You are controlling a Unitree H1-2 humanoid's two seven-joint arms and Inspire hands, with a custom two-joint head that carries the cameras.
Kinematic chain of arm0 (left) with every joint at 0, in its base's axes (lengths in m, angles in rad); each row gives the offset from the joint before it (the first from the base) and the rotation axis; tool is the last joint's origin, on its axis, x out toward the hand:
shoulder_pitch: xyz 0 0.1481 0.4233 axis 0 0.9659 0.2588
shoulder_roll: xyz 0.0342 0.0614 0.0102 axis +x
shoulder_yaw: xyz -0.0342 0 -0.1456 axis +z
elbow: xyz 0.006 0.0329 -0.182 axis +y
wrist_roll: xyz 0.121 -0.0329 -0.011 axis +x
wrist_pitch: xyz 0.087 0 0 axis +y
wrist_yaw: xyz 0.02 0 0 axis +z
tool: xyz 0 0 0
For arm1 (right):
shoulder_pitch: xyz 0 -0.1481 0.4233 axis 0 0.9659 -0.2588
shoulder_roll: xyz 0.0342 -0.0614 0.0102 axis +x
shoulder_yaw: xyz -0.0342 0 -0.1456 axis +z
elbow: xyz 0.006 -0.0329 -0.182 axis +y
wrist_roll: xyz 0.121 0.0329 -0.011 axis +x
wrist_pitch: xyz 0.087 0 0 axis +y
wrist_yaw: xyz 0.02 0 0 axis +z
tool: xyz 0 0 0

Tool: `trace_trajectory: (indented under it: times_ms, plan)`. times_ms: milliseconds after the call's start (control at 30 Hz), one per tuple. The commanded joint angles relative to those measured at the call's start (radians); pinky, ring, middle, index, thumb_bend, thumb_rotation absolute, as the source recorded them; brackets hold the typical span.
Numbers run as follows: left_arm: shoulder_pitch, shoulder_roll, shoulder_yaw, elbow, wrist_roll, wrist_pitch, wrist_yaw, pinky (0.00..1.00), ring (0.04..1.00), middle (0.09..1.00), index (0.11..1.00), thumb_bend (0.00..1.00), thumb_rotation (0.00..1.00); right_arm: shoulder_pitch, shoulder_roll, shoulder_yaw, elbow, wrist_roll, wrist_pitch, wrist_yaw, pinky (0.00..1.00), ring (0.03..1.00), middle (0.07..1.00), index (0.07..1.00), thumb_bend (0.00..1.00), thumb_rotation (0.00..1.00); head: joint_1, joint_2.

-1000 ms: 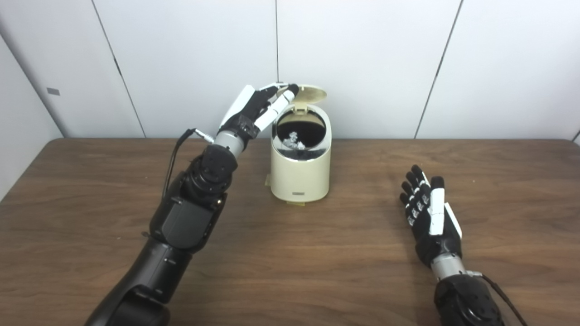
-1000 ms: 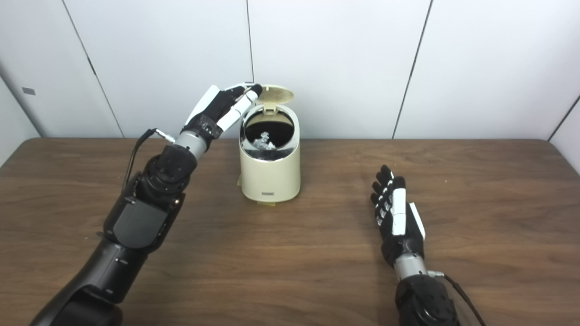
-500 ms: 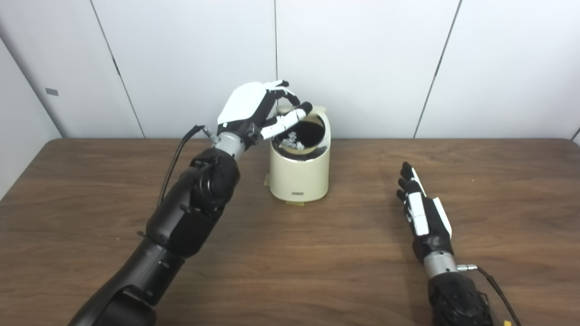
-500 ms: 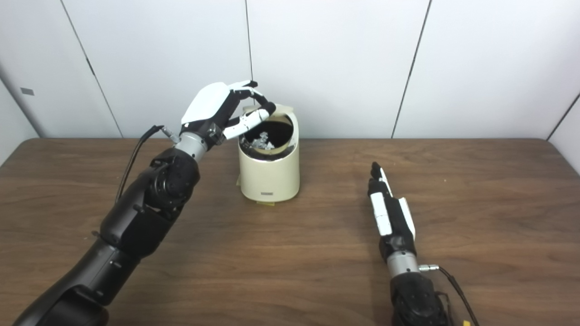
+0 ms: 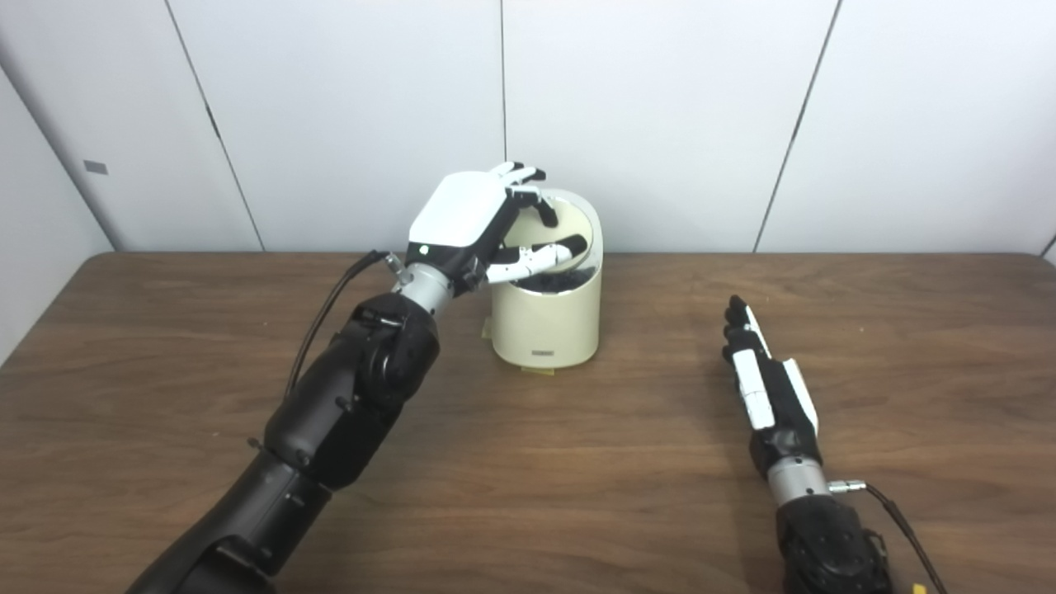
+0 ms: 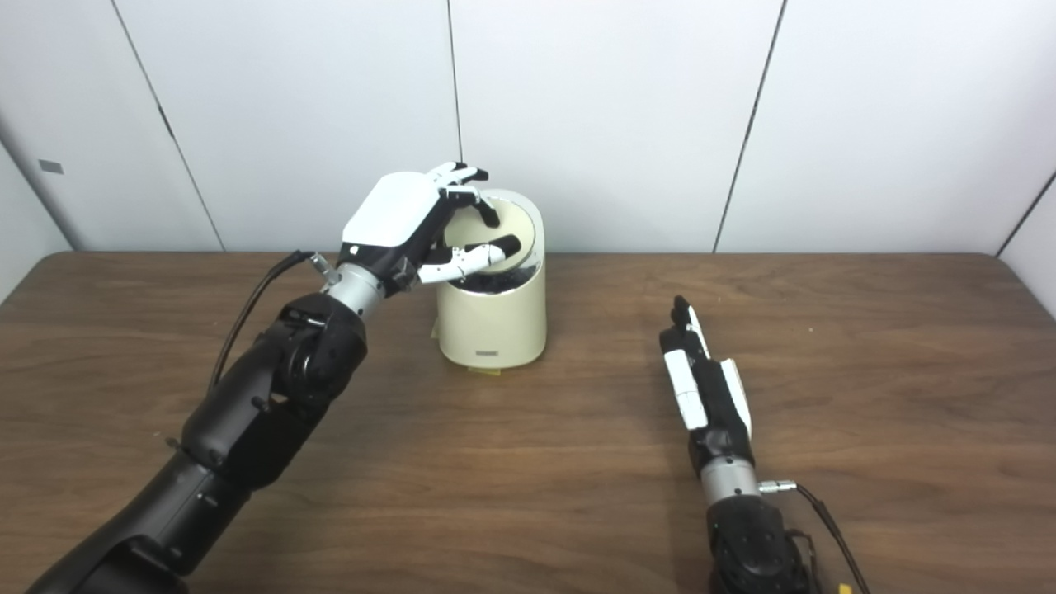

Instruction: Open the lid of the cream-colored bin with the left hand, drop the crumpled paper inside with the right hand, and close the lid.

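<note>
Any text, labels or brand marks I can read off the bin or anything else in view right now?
None legible.
Cream-colored bin: a small dark plate low on its front, too small and blurred to read.
Left hand, right hand, table: no writing visible.

one bin (image 5: 546, 326), two hands, one table (image 5: 577, 462)

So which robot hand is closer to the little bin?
The left hand. It is right over the top of the cream bin, its fingers on the lid. The right hand lies far off to the bin's right on the table, holding nothing.
</note>
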Motion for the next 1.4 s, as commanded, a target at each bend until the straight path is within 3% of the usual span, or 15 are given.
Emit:
trace_trajectory:
  times_ms: [0,167,433,700,867,1033,1233,1367]
  plan:
    - [-0.007,0.023,-0.015,-0.015,0.043,-0.038,0.013,0.84,0.947,0.902,0.617,0.65,0.94,-0.019,-0.011,0.009,-0.023,-0.020,0.017,0.004,0.92,0.976,0.989,0.993,0.76,1.00,0.000,0.001]
    - [0.023,0.033,-0.019,-0.022,0.072,-0.057,0.024,0.89,0.965,0.913,0.638,0.65,0.93,-0.018,-0.011,0.004,-0.036,-0.023,0.042,0.004,0.91,0.984,0.992,0.996,0.75,1.00,-0.002,0.008]
    - [0.070,0.052,-0.026,-0.043,0.125,-0.053,0.030,0.86,0.967,0.919,0.659,0.66,0.94,-0.013,-0.019,0.004,-0.056,-0.039,0.068,0.002,0.89,0.969,0.984,0.994,0.77,1.00,-0.002,0.022]
    - [0.103,0.064,-0.025,-0.046,0.155,-0.064,0.046,0.89,0.960,0.908,0.655,0.64,0.92,-0.010,-0.023,-0.014,-0.075,-0.011,0.095,0.014,0.94,0.992,0.993,1.000,0.78,1.00,0.007,0.028]
    - [0.093,0.078,-0.058,-0.026,0.222,-0.045,-0.010,0.93,0.979,0.937,0.660,0.64,0.99,-0.012,-0.029,-0.016,-0.092,-0.010,0.104,0.021,0.93,0.988,0.991,1.000,0.77,1.00,0.006,0.031]
    - [0.096,0.078,-0.075,-0.020,0.240,-0.032,-0.038,0.93,0.971,0.928,0.637,0.67,0.97,-0.018,-0.033,-0.015,-0.103,-0.016,0.121,0.019,0.93,0.974,0.983,0.998,0.78,1.00,0.005,0.030]
    - [0.130,0.058,-0.015,-0.088,0.133,-0.037,-0.023,0.87,0.935,0.897,0.667,0.65,0.96,-0.021,-0.035,-0.016,-0.115,-0.013,0.129,0.020,0.93,0.970,0.978,0.998,0.77,1.00,0.013,0.033]
    - [0.218,-0.002,0.119,-0.217,-0.114,-0.042,-0.009,0.72,0.823,0.830,0.740,0.57,0.81,-0.024,-0.023,-0.026,-0.125,0.001,0.129,0.015,0.95,0.973,0.972,0.985,0.77,1.00,0.019,0.035]
